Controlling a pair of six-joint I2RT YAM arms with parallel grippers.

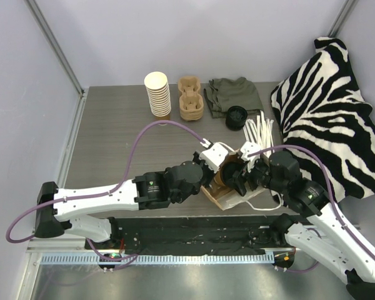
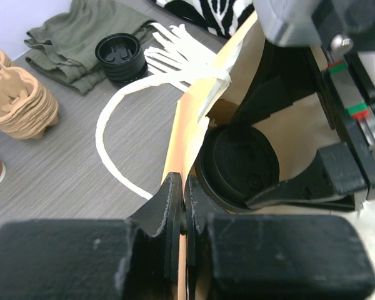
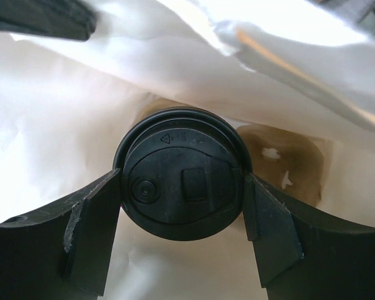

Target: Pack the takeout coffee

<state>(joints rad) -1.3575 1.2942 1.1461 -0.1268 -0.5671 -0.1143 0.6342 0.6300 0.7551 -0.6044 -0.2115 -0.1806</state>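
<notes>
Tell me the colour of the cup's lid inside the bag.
The lid is black; the right wrist view shows it best.

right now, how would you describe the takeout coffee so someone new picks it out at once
Find the paper bag at the near middle of the table. Inside it, the right gripper holds the takeout coffee. It alone wears a black lid: the stack of cups at the back is lidless, and the loose black lids near it cap nothing.
</notes>
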